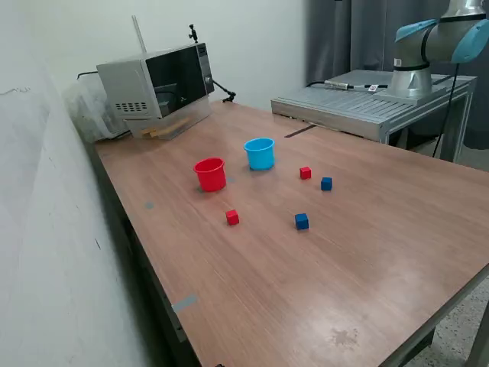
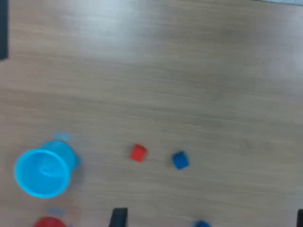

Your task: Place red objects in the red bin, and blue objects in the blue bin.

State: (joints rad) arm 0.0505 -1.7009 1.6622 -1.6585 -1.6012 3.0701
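Cubes were what this job was about, and none of them sat in a cup yet. The pincer showed only as two dark tips at the edge of the wrist view, with a wide gap between them and nothing held, so it looked apart, though the picture was blurry. It hung high over the wooden table, well above everything.

One red cube and one blue cube lay near each other under the camera. Beside them stood the blue cup, and the red cup stood just next to that.

I think the job was at its very start. The next move was likely to go down over one cube, line up, and close on it.

I counted two red cubes, with the second nearer the table's front. I counted two blue cubes, with the second near it. One red cup, one blue cup. A microwave sat at the far end
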